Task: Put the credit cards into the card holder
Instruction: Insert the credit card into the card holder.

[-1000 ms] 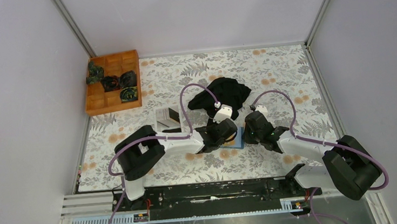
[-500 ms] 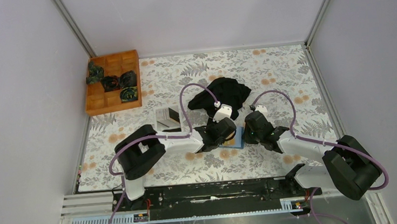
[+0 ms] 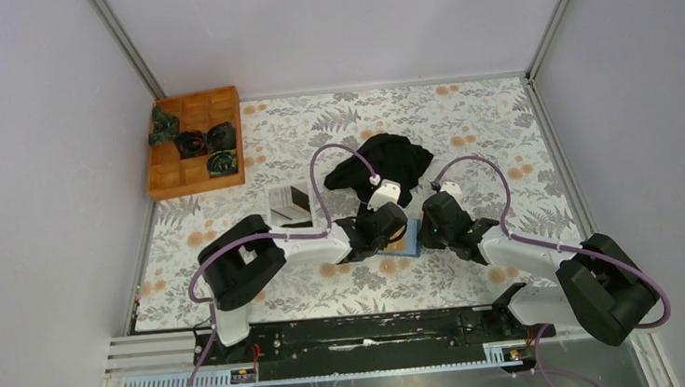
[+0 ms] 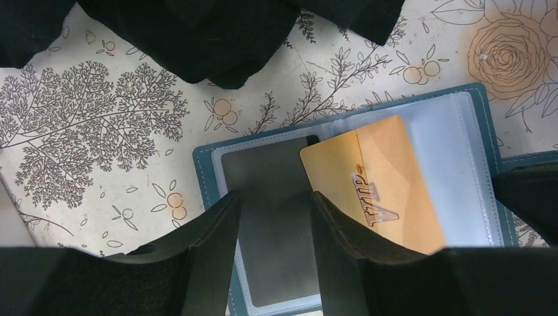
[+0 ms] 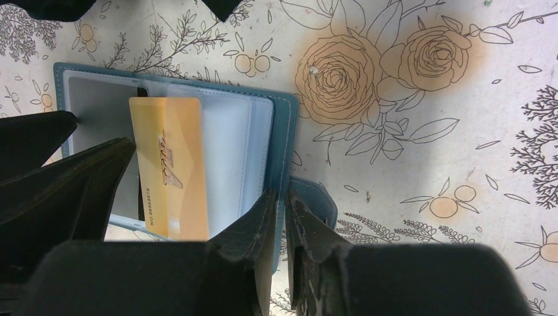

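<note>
I see a floral-printed table (image 3: pixel 501 123); a crumpled black cloth (image 3: pixel 383 164) lies just beyond the open teal-blue rectangular card holder (image 5: pixel 283 131), which lies flat between my arms; my left gripper (image 4: pixel 274 195) stands over the holder, fingers moderately apart, gripping nothing; my right gripper (image 5: pixel 281 194), fingers narrow, pinches the holder's teal edge; a gold plastic card (image 4: pixel 381 191) sits slanted, partly under the holder's clear sleeve; beside it, a dark grey card (image 4: pixel 263 161) sits sleeved.

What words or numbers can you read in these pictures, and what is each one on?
"VIP": on the gold card lying on the open card holder.
"NO" then a row of digits: along that card's edge, in the right wrist view; the digits are too small to be sure of.
No other text shows.
</note>
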Controlling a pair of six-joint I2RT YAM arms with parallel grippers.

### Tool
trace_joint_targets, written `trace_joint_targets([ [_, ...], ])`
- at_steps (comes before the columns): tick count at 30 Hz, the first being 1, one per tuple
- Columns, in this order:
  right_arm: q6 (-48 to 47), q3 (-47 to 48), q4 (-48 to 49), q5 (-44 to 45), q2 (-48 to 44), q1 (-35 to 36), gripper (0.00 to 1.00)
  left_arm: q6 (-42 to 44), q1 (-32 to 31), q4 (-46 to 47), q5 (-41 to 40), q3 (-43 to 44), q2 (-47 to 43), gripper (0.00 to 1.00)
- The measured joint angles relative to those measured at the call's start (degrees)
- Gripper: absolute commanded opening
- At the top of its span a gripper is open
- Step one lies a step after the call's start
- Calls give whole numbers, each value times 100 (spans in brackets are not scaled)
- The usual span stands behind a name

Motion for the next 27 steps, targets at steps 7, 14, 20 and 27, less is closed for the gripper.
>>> trace_joint_targets([
  [7,0,0,0,0,2,0,18,0,17,52,55,-11,0,51],
  [14,0,0,4,0,9,-2,18,4,17,186,90,-66,-4,51],
  [20,0,0,11,-2,11,-2,18,7,2,514,306,-186,-50,51],
  [27,2,0,109,-9,55,-2,18,9,-24,601,404,-295,-155,51],
])
